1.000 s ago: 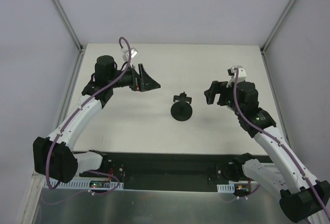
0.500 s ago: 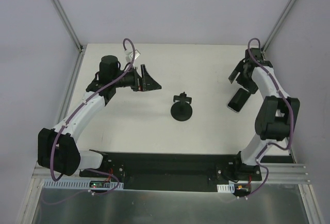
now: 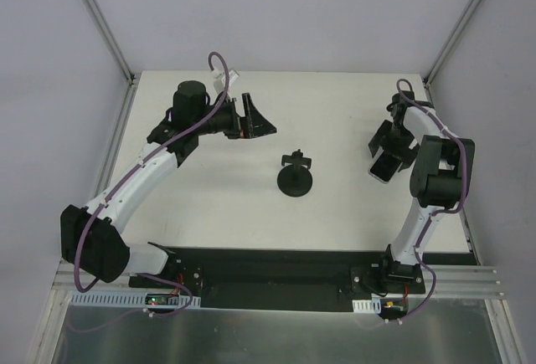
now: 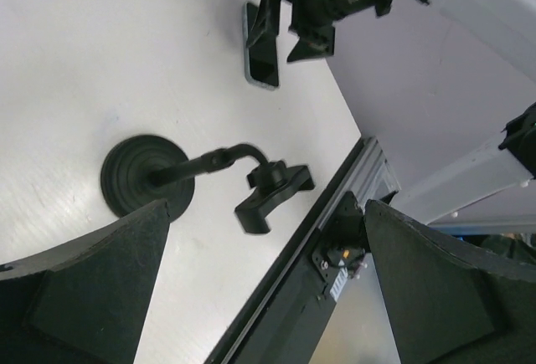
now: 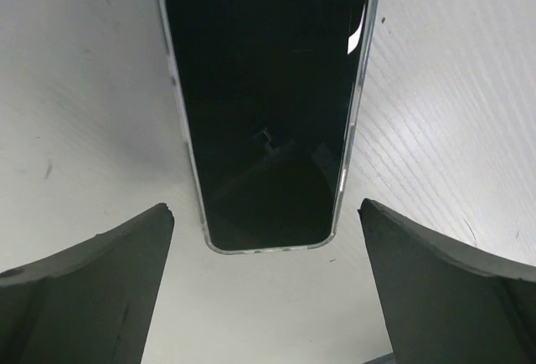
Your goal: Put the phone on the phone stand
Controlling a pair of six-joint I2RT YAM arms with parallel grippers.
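The phone (image 5: 266, 105) lay flat and face up on the white counter (image 3: 335, 100), towards its right side and well apart from the stand (image 3: 296, 178); nothing held it. Its dark glass had a silvery rim all round. The right fingers (image 5: 92, 289) stood wide, one on either side of the phone's near end, with bare counter showing between each finger and the rim; whether they were level with the phone or above it I could not tell. From the top camera that arm reached over the phone's far end, pointing down.

The stand stood upright near the middle of the counter, its round base flat on the surface, its thin stem bent over and the small clamp on top. The left fingers (image 4: 84, 297) were also spread wide and held nothing; they were off the counter near its middle, turned towards the stand and framing it from a distance, clear of it.
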